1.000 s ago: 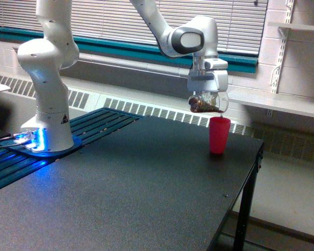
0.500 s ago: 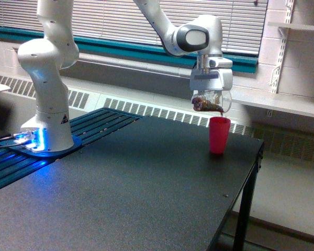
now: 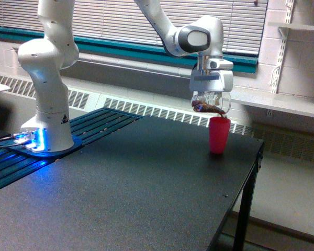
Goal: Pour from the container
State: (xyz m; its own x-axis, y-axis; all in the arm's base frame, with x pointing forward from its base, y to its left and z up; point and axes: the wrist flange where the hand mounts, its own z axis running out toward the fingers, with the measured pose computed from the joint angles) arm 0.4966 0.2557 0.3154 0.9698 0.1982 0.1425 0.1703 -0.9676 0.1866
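A single exterior view is given, taken from off the arm at about table height or slightly above. The black table point(image 3: 146, 193) is looked across at an angle, toward the window blinds point(image 3: 115, 21) and wall. The robot base point(image 3: 47, 130) is seen at the exterior view's left, at middle distance.

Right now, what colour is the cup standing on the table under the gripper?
Pink-red, opaque: the pink cup, seen in the exterior view, the only one available.

The container point(image 3: 211, 104) was clear, see-through plastic; the pink cup point(image 3: 219, 135) looked opaque and smooth. The tabletop point(image 3: 131, 193) was matt black, faintly speckled; the arm point(image 3: 49, 68) glossy white.
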